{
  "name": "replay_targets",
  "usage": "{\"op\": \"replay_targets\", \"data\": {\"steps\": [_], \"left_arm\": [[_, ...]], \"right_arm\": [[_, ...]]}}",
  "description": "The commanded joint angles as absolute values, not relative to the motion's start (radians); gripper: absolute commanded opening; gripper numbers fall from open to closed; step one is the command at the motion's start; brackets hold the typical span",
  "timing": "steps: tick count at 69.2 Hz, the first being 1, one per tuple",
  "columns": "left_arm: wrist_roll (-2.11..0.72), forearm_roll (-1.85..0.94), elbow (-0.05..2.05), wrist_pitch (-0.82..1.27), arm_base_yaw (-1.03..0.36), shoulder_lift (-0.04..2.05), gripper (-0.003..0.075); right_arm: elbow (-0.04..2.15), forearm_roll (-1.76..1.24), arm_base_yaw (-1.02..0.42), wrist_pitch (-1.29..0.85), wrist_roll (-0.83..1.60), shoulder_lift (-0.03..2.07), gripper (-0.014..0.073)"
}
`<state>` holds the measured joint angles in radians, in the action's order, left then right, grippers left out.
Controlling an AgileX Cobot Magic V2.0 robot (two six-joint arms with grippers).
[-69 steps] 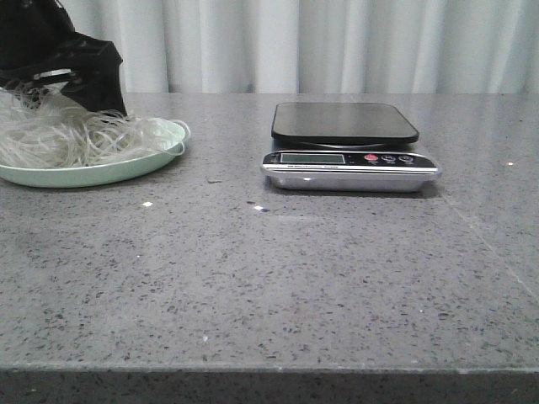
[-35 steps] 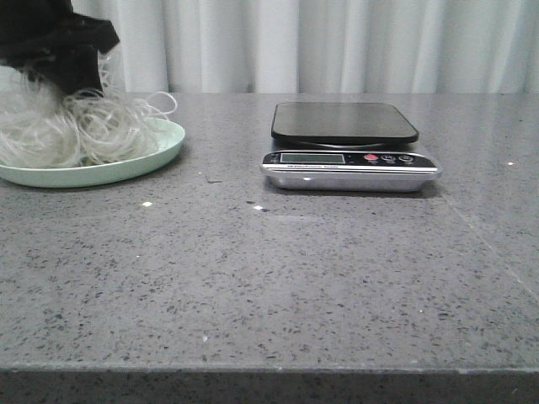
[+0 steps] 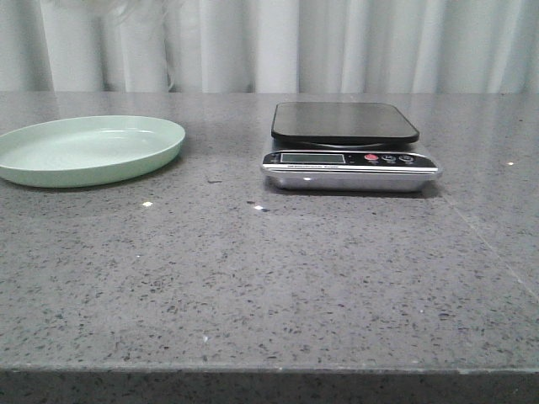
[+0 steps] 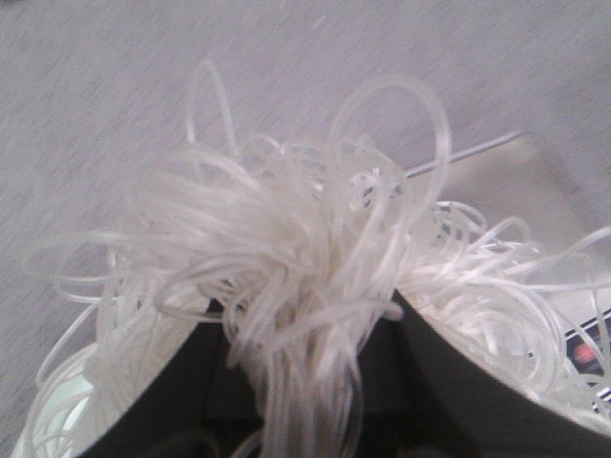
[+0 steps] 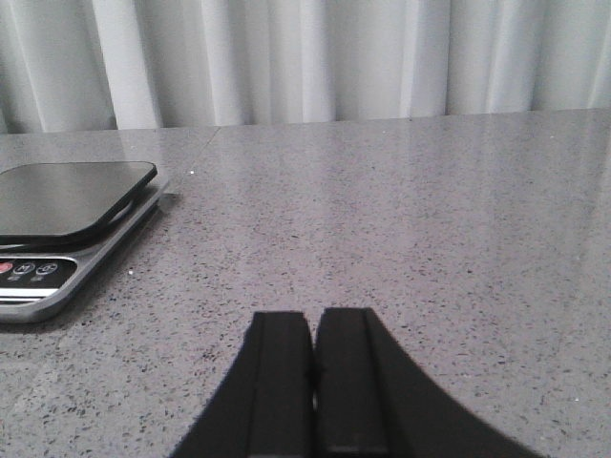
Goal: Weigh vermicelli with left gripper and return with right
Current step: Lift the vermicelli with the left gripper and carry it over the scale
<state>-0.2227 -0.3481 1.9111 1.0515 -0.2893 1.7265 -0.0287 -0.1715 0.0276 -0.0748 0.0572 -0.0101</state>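
The left pincer [image 4: 296,382] is clamped on the vermicelli [image 4: 305,277]: in the left wrist view its two dark fingers [image 4: 167,401] press in from either side of a thick bunch of strands, and the rest of the tangle fans out in loose loops above and around them, lifted off any surface. Under the hanging strands that same view shows a corner of the scale [image 4: 563,286] with a red button visible, and a sliver of the pale green plate [image 4: 43,420]. In the front view the plate [image 3: 88,150] sits bare at about 10 o'clock on the grey speckled tabletop [image 3: 269,286], and only a few faint strands of the vermicelli [image 3: 126,10] show at the very top edge, above the plate and against the white curtain [image 3: 354,46]; the left pincer itself is out of that view. The scale [image 3: 349,147] stands at about 1 o'clock, well apart from the plate, its black platform bare and its display and buttons facing the camera. In the right wrist view the right pincer [image 5: 313,382] hangs low over bare tabletop with its fingers pressed together and nothing between them, the scale [image 5: 67,224] off to one side.
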Motion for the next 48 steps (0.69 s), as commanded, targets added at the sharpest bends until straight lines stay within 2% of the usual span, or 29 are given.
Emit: {"op": "replay_targets", "data": {"steps": [1,27,48], "left_arm": [[-0.220,-0.418,1.954,0.917,-0.353,1.678,0.0143],[-0.223,-0.340,1.954,0.701,-0.614,1.809,0.0143],[-0.223,-0.295,1.954,0.646,-0.676,1.926,0.0143]], "right_arm": [[-0.020,-0.170,0.032,-0.005,0.058,-0.027,0.0151],[-0.020,-0.170,0.032,-0.005,0.058,-0.027,0.0151],[-0.020,-0.170,0.032,-0.005,0.058,-0.027,0.0151]]}}
